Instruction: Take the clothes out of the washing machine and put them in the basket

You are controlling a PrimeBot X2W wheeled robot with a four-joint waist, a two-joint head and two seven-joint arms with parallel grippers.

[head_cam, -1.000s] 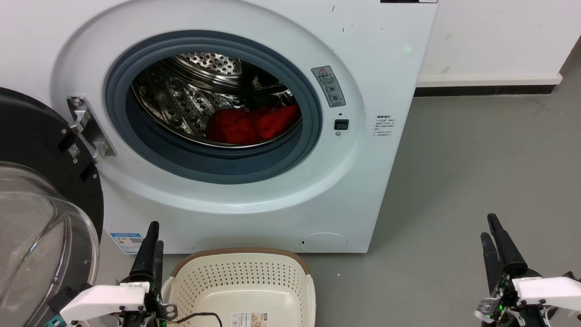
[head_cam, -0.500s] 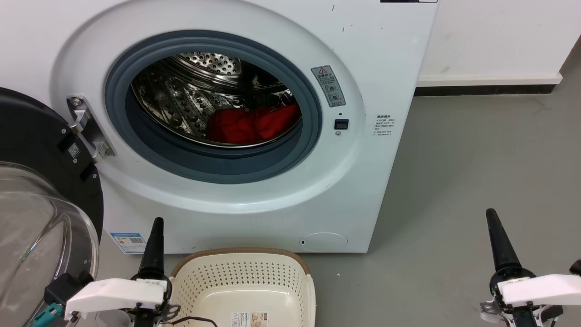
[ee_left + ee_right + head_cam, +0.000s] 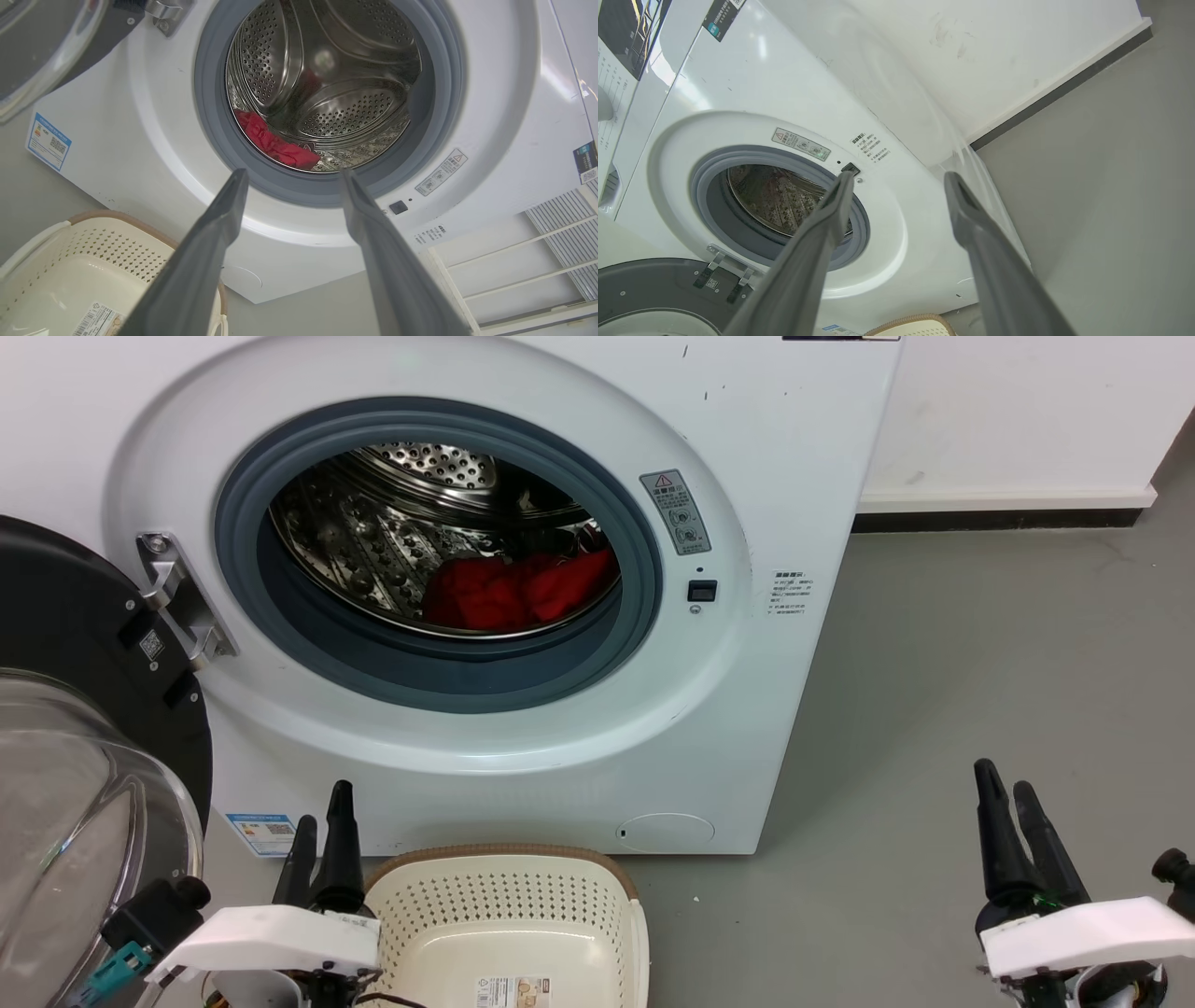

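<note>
Red clothes [image 3: 509, 590] low inside washing machine [image 3: 775, 476], door [image 3: 56, 616] swung wide at left, basket [image 3: 504, 852] under porthole [image 3: 308, 658], left gripper [image 3: 322, 807] spread beside its rim, right gripper [image 3: 1002, 778] spread over open floor [image 3: 980, 663].

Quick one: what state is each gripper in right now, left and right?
Left gripper: open, holding nothing.
Right gripper: open, holding nothing.
</note>
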